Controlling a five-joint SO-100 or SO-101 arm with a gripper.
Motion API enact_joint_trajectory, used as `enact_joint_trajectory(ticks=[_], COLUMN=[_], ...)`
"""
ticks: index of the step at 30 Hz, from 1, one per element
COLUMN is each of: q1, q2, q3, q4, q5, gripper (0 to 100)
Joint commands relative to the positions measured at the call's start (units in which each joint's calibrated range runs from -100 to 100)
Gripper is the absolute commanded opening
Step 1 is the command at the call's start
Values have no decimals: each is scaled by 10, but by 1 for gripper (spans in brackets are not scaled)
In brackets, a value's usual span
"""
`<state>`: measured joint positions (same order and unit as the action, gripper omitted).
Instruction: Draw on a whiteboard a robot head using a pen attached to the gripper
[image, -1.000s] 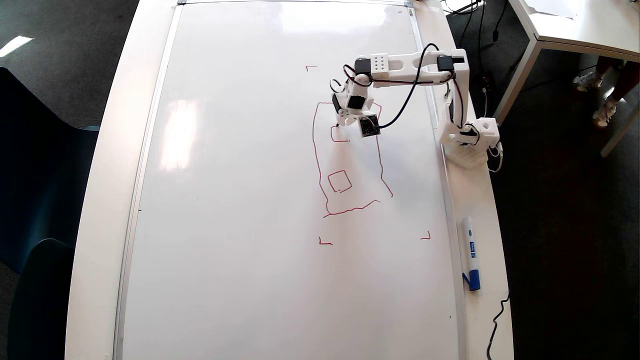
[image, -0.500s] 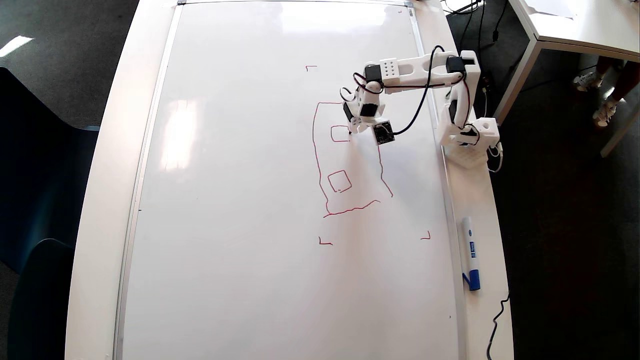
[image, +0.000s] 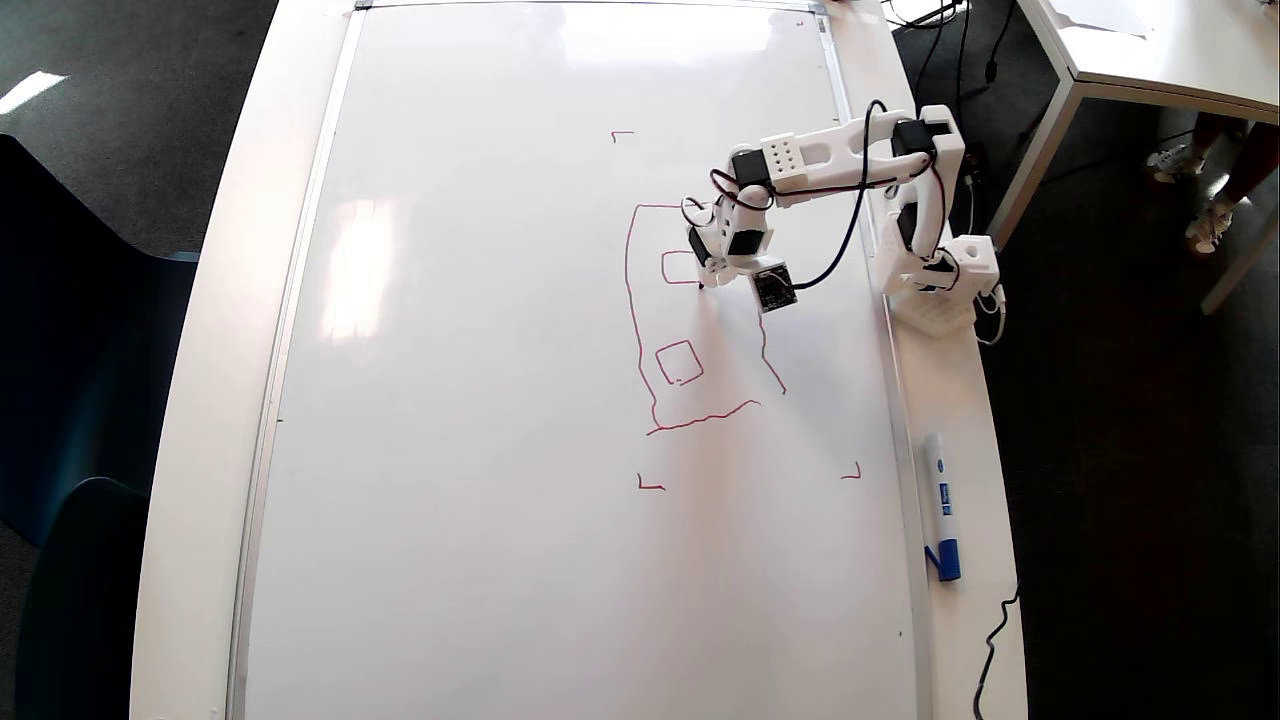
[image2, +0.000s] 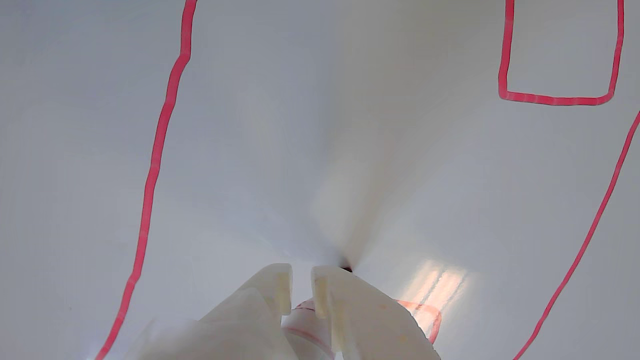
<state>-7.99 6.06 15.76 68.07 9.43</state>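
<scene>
Gripper (image: 706, 280) slid down the upper square's right side — clamped on the pen (image2: 311, 320), tip touching the whiteboard (image: 480, 400) inside the robot head (image: 640, 330). Risk: overshooting the corner — wobbly line.

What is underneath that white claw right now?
Under the gripper is the whiteboard, with the pen tip touching it beside the upper small square of the red robot head. The claw covers part of that square and the outline.
</scene>
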Motion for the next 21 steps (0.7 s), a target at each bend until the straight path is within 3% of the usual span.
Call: enact_joint_trajectory(ticks=[1,8,21], q1=[9,4,-66], q2=[-32,-49,-123], q3=[-52,-143,33], q4=[11,108,72], q5=[2,0,-19], gripper=[1,1,1])
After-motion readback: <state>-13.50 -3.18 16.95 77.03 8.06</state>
